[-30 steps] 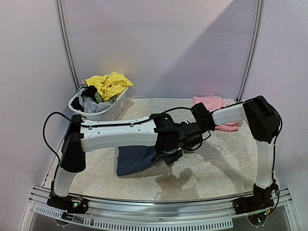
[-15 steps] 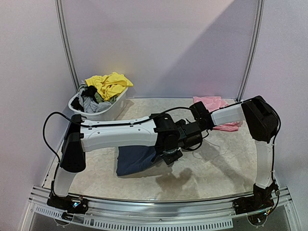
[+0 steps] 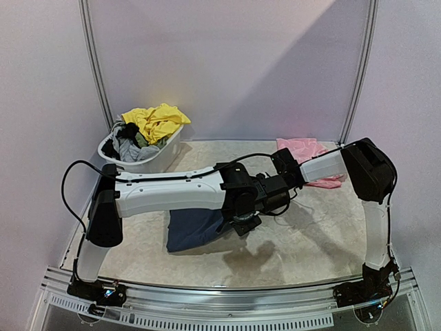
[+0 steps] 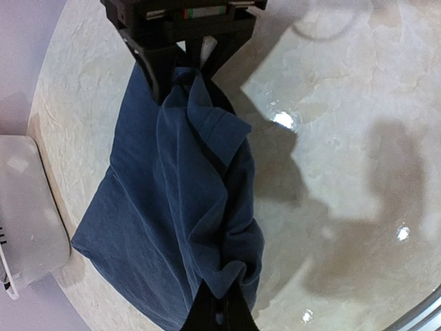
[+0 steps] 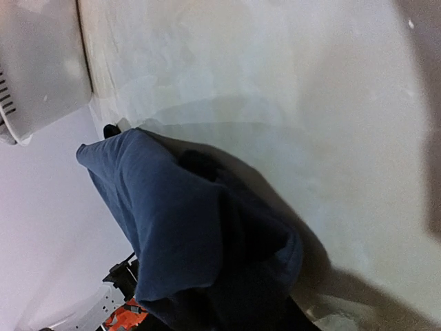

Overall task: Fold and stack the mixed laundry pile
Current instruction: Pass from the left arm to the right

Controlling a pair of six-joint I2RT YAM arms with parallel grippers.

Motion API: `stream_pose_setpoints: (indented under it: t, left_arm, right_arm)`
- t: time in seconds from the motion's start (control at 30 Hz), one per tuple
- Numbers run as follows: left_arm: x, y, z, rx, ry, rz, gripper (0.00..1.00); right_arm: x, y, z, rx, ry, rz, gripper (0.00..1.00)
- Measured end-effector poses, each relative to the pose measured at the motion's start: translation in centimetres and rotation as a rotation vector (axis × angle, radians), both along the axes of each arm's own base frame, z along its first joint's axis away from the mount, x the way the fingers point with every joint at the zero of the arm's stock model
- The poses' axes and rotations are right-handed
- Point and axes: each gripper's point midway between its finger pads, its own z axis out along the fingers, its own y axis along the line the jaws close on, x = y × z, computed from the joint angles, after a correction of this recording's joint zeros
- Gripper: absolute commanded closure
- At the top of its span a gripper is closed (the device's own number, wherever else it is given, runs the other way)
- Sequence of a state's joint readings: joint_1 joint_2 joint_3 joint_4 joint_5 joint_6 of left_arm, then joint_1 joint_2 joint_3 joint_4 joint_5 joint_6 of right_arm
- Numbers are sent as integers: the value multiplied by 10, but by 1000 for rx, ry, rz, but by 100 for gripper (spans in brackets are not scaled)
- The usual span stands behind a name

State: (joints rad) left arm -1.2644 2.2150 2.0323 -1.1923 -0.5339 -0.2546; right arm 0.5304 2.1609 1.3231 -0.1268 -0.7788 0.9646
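Marbled table (image 4: 344, 103), one navy garment (image 4: 165, 221) pinched in left gripper (image 4: 220, 312), right gripper (image 4: 182, 58) unclear.

**Covered, cut off, blurred**

In its own blurred view the right gripper (image 4: 182, 63) is buried under the navy garment (image 5: 179, 234). The left gripper (image 4: 222, 314) is cut by the bottom edge. The tub (image 4: 27, 207) is cropped; the pink garment (image 3: 303, 147) is partly hidden behind the right arm (image 3: 331, 164).

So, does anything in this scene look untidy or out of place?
Yes. The navy garment is bunched in deep creases, not flat, with one end pinched in the left end effector. Also, the yellow piece is heaped high and spills over the rim of the white tub.
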Motion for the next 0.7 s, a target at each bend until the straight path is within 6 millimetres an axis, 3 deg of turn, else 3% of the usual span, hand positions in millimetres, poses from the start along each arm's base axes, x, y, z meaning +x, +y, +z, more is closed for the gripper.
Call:
stream_pose_setpoints:
  t: [0.07,0.1,0.2,0.27,0.3,0.47,0.7]
  left_arm:
    - [0,0,0,-1,2,0,95]
    - [0,0,0,-1,3,-1,85]
    - [-3,-1,-2,-1,19,-12,34]
    - [-10,-5,-4,-23,63,-20,8]
    - [-12,-6,-4,-32,80,-24,2]
    - [-32,-4,16,-129,158,-48,0]
    - [-50,35,61,-264,167,5,0]
  right_arm:
    - [0,-1,-4,-6,9,-4,79]
    - [0,-1,-6,-9,13,-5,86]
    - [0,-1,-8,-13,17,-7,98]
    - [2,0,-7,-15,14,-6,100]
    - [2,0,-6,-18,13,-4,100]
    - [4,-1,-2,-47,-1,14,100]
    - [6,-11,1,-155,-47,67,100]
